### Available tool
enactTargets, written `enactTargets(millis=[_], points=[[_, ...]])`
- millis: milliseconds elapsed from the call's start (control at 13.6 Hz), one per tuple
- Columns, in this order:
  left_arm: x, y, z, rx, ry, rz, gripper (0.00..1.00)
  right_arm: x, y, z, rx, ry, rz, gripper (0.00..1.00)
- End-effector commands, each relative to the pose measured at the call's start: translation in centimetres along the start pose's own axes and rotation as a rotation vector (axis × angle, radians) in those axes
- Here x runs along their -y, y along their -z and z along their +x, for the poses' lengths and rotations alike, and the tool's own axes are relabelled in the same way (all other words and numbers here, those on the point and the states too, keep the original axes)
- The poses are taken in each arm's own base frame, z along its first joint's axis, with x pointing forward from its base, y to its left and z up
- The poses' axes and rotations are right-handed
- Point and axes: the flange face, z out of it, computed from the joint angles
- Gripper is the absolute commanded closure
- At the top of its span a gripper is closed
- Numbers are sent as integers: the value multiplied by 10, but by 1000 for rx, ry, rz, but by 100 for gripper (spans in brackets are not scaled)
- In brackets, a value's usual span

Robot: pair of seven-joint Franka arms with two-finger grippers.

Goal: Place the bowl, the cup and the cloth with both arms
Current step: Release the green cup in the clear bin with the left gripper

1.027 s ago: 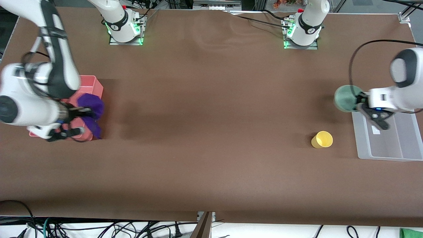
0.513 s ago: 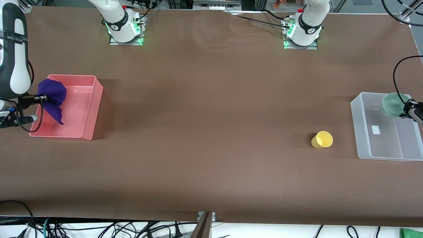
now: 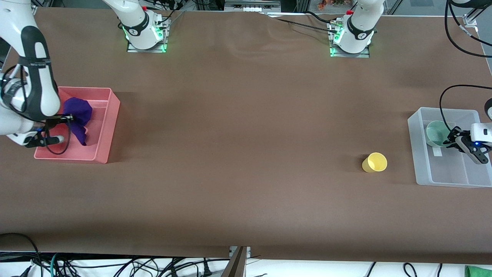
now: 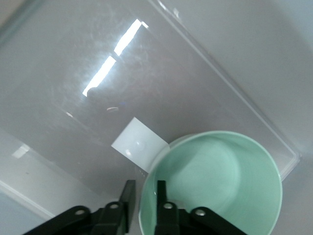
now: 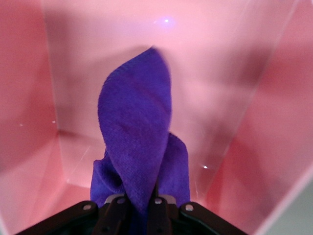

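Note:
My left gripper (image 3: 449, 140) is opening at the rim of the mint-green bowl (image 3: 436, 133) and letting go of it inside the clear bin (image 3: 417, 161); in the left wrist view the bowl (image 4: 215, 181) has one finger inside and one outside. My right gripper (image 3: 66, 120) is shut on the purple cloth (image 3: 78, 119), which hangs into the pink bin (image 3: 111, 119); it also shows in the right wrist view (image 5: 139, 132). The yellow cup (image 3: 374, 162) stands on the table beside the clear bin, toward the table's middle.
The two arm bases (image 3: 144, 29) stand along the table's edge farthest from the camera. A white label (image 4: 138, 145) lies on the clear bin's floor. Cables hang at the table's front edge.
My left gripper has lowered the bowl into the clear bin. My right gripper has brought the cloth over the pink bin's middle and lower.

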Motion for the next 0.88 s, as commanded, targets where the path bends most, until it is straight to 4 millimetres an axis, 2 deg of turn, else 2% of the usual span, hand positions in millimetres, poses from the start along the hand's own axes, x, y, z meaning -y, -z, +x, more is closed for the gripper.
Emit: enactTargets(millis=[0, 73, 147, 220, 367, 440, 587, 660, 733, 807], points=[[-11, 64, 27, -23, -47, -4, 0, 0, -6, -5, -19, -24, 16, 72], [-22, 97, 45, -28, -46, 2, 0, 0, -2, -5, -26, -24, 14, 1], [-37, 116, 76, -18, -35, -13, 0, 1, 12, -3, -41, -19, 7, 0], [-47, 133, 96, -14, 3, -19, 0, 0, 32, -2, -67, -14, -2, 0], [-66, 147, 150, -2, 65, -32, 0, 3, 85, 0, -69, -5, 0, 0], [-77, 147, 177, 5, 96, -30, 0, 9, 116, 0, -59, 7, -1, 0], [-94, 129, 223, 21, 190, -35, 0, 41, 172, 2, -47, 63, 5, 0], [-94, 105, 236, 13, 247, -55, 0, 62, 203, -2, -44, 99, 5, 0], [-94, 95, 247, 0, 279, -41, 0, 87, 229, -5, -33, 144, -8, 0], [-95, 83, 261, -13, 285, -28, 1, 105, 256, -9, -42, 173, -34, 0]])
